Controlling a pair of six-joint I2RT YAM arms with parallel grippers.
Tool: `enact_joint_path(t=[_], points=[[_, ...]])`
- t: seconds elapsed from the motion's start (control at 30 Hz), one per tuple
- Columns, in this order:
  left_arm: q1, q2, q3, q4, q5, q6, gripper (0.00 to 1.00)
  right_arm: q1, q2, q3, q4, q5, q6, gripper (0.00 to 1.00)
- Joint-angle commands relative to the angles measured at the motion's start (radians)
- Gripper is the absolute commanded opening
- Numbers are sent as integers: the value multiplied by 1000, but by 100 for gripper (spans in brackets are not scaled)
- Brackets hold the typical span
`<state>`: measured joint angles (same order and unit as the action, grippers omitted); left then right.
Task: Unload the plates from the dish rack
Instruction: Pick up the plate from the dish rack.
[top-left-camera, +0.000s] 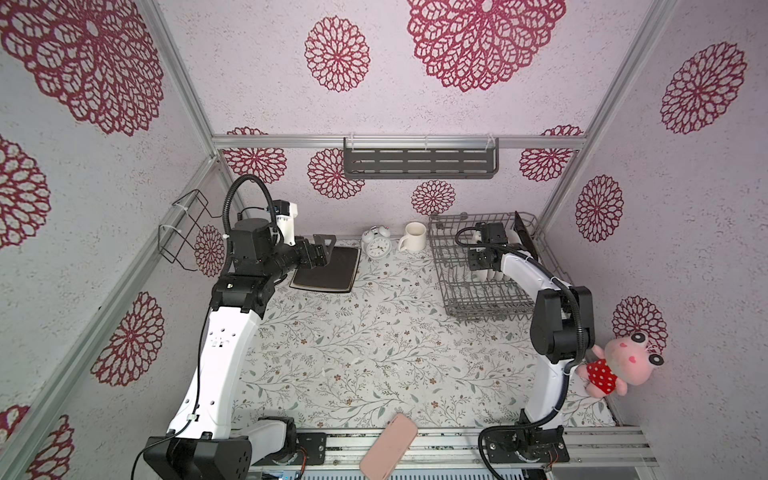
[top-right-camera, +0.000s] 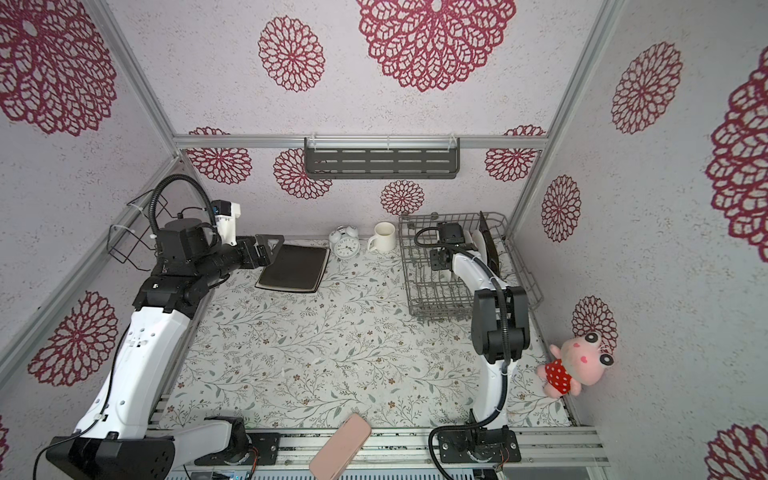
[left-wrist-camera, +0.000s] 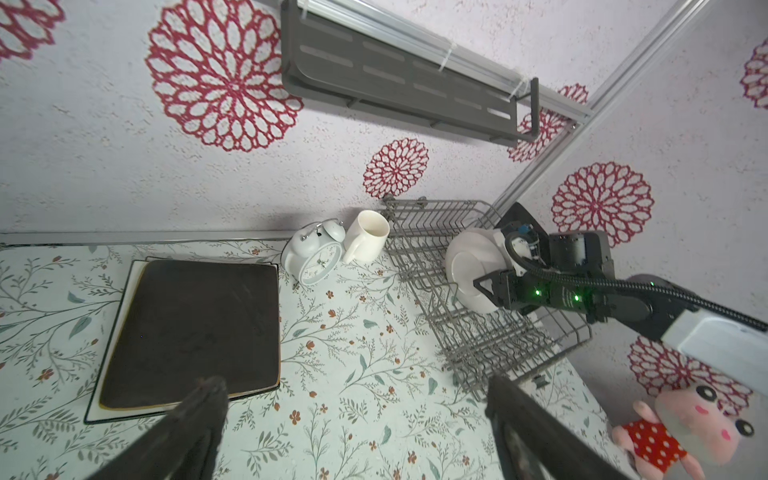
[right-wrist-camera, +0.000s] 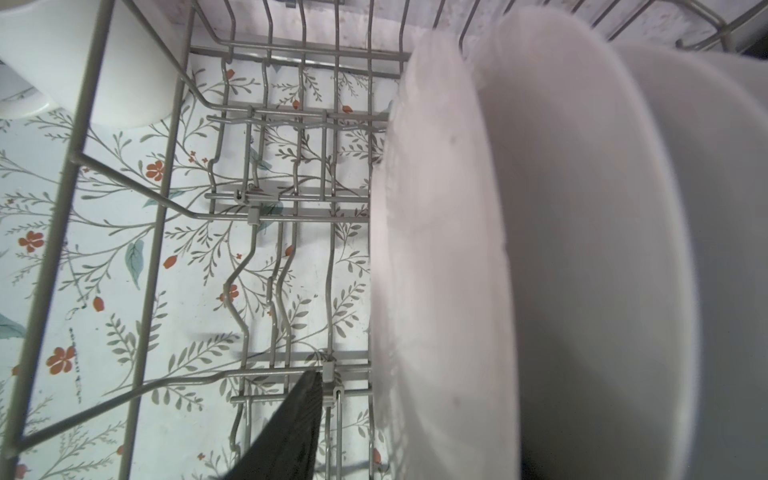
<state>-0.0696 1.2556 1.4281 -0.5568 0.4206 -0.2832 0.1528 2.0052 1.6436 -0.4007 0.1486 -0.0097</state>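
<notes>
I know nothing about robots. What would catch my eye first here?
Probably the big red wallpaper flowers all around, and the pink stuffed toy on the right side. Then the action: the right gripper reaches into the dish rack beside round white plates, while the left gripper hangs open by a stack of square plates, dark side up.

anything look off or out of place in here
A flat pink object lies askew across the front rail, overhanging the table's edge. A pink plush toy slumps against the side wall. Nothing looks spilled or broken.
</notes>
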Motion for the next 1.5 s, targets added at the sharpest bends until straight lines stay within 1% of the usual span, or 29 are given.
enact_joint_path(t=[0.0,0.1,0.27,0.33,0.43,0.6,0.73,0.87,1.0,1.2,1.27,1.3,1.37,1.4,1.43,1.47], points=[[-6,25,30,-97,125,119,100,-6,2,38,12,22,-27,44],[-7,24,37,-158,146,181,99,-8,12,42,15,20,-40,36],[-13,3,12,-199,136,229,99,-13,12,29,47,-25,-75,15],[-23,-4,-5,-197,122,234,99,-14,1,16,71,-54,-90,10],[-41,-2,-14,-200,90,244,99,-14,-9,6,94,-78,-103,8],[-53,8,0,-220,75,257,98,-13,-49,-27,128,-116,-147,4],[-56,8,5,-222,73,259,98,-10,-153,-126,248,-139,-183,0],[-59,7,-3,-216,88,253,98,-1,-260,-218,379,-145,-230,0],[-64,5,-1,-223,118,253,98,6,-321,-216,395,-167,-243,0],[-68,-10,2,-245,177,259,98,20,-377,-190,351,-205,-245,0],[-70,-20,-1,-246,181,258,98,31,-423,-228,378,-259,-295,0],[-70,-25,0,-247,184,257,98,40,-460,-277,418,-302,-349,0],[-70,-34,11,-259,186,252,98,65,-557,-430,529,-458,-550,0],[-71,-38,18,-268,188,246,98,81,-615,-525,616,-519,-645,0],[-70,-44,27,-281,191,238,97,93,-660,-604,716,-557,-693,0],[-70,-50,29,-290,190,226,98,98,-686,-634,750,-589,-706,0]])
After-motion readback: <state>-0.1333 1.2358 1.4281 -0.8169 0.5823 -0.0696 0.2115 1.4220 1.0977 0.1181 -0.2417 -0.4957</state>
